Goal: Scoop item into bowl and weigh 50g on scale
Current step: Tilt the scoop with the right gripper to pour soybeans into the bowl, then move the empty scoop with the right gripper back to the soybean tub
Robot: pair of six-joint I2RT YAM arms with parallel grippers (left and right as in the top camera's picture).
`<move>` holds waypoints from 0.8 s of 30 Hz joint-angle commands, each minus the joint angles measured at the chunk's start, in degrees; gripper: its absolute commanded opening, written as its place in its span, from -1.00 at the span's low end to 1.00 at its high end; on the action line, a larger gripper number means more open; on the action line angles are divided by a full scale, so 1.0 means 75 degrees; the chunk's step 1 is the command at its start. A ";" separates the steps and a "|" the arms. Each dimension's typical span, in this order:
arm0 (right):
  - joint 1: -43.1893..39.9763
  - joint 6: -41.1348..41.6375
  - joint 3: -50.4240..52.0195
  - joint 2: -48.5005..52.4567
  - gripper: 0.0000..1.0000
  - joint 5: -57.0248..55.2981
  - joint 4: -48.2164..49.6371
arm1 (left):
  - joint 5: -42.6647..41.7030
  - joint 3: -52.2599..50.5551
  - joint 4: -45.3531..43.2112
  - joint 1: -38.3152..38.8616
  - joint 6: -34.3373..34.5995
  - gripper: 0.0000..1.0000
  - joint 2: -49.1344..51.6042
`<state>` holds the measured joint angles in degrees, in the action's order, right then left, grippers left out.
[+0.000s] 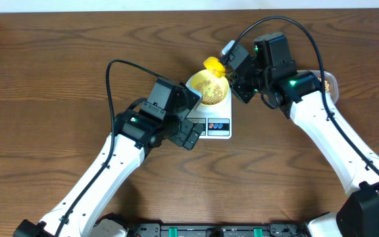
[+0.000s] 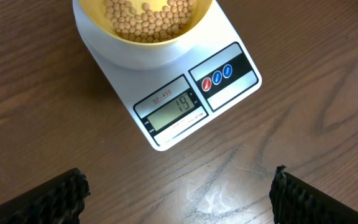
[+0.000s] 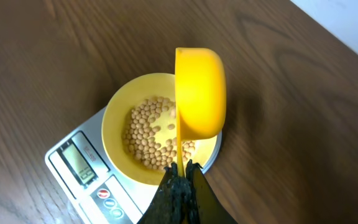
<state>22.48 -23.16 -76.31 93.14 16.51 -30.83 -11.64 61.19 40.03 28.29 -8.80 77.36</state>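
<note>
Beans (image 2: 148,18): a shallow layer in the bowl (image 3: 114,124), which sits centred on the scale (image 2: 229,93) platform. The display (image 2: 176,109) reads 19, so my guess is well under half the target.

Right gripper (image 3: 180,177): jaws closed, pinching the thin handle of the scoop (image 3: 199,93). The scoop is held above the bowl, tipped on its side with its mouth toward the bowl's middle (can't see whether anything is left inside).

Left gripper (image 2: 179,193): jaws spread wide, holding nothing, hovering over the table (image 2: 42,124) just in front of the scale.

Handling, as judged:
- Beans look small, hard, dry and round. They will roll and bounce, and are hopeless to pinch singly, so carry them only in the scoop and pour low.
- The scoop looks like light, stiff plastic. The flat handle is the only sensible hold, and it may pivot in a narrow pinch once loaded.
- The bowl looks light and smooth. Any knock would slide it or disturb the reading, so leave it alone.
</note>
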 commanded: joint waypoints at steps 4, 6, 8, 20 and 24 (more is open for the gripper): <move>0.0323 -0.1040 0.0029 -0.0029 -0.98 -0.0364 0.0073 | 0.0079 -0.0102 0.0000 0.0003 0.0044 0.91 0.0015; 0.0428 -0.1102 0.0029 -0.0029 -0.98 -0.0650 0.0082 | 0.0079 -0.0102 0.0000 0.0003 0.0044 0.91 0.0015; 0.0501 -0.1090 0.0029 -0.0029 -0.98 -0.0731 0.0073 | 0.0079 -0.0102 0.0000 0.0003 0.0044 0.91 0.0015; 0.0338 0.2212 0.0026 -0.0157 -0.98 -0.0717 0.0198 | 0.0079 -0.0102 0.0000 0.0003 0.0044 0.91 0.0015; -0.0050 0.3101 0.0026 -0.0571 -0.98 -0.0723 0.0195 | 0.0079 -0.0102 0.0000 0.0003 0.0044 0.92 0.0015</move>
<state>24.49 -9.13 -76.29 92.58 11.55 -29.52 -11.64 61.19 40.03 28.29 -8.80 77.36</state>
